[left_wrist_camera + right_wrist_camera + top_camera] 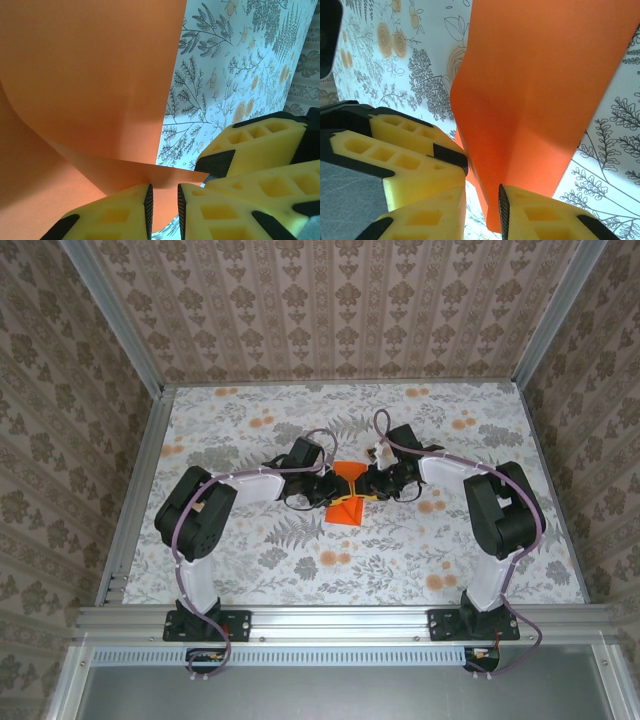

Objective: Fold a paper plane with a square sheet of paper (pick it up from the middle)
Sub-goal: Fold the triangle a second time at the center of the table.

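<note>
Middle of the table (250, 550) — the square sheet of paper (348, 506), creased and bowed, sat between left end effector (165, 202) and right end effector (482, 212). Each was nearly closed around an edge; firm grip couldn't be told.

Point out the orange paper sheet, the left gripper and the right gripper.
orange paper sheet (345, 515): top external view, on its lower folded flap.
left gripper (164, 200): left wrist view, in the gap between its jaws.
right gripper (482, 210): right wrist view, in the gap between its jaws.
</note>
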`<action>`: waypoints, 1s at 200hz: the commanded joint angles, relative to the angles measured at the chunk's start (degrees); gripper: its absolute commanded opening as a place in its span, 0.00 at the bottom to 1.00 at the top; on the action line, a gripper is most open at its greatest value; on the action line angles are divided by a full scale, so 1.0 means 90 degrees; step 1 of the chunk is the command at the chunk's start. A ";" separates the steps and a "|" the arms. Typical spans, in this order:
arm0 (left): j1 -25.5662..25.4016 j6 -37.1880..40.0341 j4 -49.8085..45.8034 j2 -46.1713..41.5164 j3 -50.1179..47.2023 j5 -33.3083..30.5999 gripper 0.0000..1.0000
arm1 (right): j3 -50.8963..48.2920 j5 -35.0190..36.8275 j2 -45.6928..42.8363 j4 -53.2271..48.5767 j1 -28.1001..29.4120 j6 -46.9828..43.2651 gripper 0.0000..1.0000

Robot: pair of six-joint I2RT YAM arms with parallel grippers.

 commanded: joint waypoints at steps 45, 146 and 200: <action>0.0015 0.0028 -0.0028 0.0109 0.0129 0.0030 0.23 | 0.0106 0.0458 0.0200 -0.0233 0.0013 -0.0321 0.09; -0.0034 0.0043 0.0147 0.0492 0.0412 0.0246 0.25 | 0.0433 0.1214 0.0501 -0.0416 0.0081 -0.0547 0.06; -0.0043 0.0056 0.0119 0.0523 0.0443 0.0246 0.26 | 0.0577 0.1324 0.0625 -0.0469 0.0123 -0.0599 0.06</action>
